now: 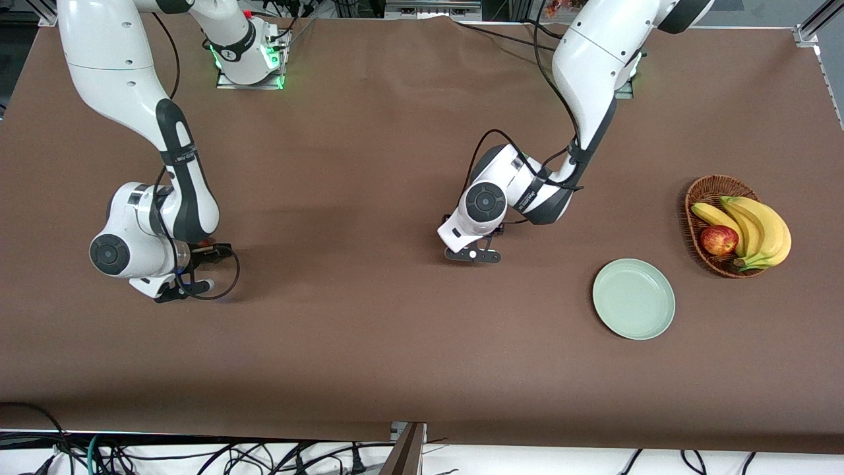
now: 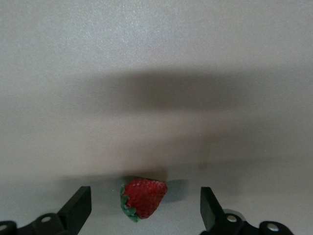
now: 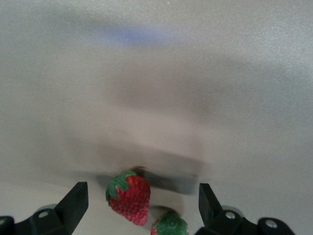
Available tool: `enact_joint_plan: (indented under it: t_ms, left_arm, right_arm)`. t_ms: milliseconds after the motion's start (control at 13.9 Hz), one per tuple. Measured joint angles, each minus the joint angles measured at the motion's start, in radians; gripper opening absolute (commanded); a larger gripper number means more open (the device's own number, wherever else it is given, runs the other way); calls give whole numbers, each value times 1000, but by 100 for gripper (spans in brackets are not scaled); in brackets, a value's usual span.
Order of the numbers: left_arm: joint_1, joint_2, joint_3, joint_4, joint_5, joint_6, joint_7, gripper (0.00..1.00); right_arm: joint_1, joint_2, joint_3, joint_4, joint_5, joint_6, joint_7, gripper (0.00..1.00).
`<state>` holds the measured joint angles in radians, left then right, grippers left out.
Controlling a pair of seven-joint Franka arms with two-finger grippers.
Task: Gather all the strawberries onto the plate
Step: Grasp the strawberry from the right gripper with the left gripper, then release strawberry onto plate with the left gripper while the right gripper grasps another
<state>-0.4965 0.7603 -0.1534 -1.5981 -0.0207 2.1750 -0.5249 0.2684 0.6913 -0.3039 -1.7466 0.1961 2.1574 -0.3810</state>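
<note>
A strawberry (image 2: 143,198) lying on the table (image 1: 369,343), well apart from the empty plate (image 1: 633,299), is being straddled by the spread fingers of the left gripper (image 2: 145,211), while two more are being framed between the right gripper's (image 3: 143,208) parted fingers.

Plain brown counter (image 1: 369,343). Pale mint-green plate (image 1: 633,299), unpatterned. Brown woven basket (image 1: 700,198) with yellow bananas (image 1: 758,227) and a red apple (image 1: 719,239). Strawberries (image 2: 143,198) (image 3: 129,197) (image 3: 169,224) are speckled red with green caps. Arms white and black.
</note>
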Motion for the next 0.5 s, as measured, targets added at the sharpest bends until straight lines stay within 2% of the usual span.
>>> enact_joint_plan:
  t_ms: [144, 360, 504]
  left_arm:
    - [0, 0, 2, -1, 0, 1, 0, 18]
    - [0, -1, 6, 0, 0, 1, 1, 13]
    - [4, -9, 15, 7, 0, -17, 1, 12]
  right_arm:
    - [1, -3, 0, -4, 0, 0, -1, 60]
    - [1, -3, 1, -6, 0, 0, -7, 37]
    - [1, -6, -1, -6, 0, 0, -9, 29]
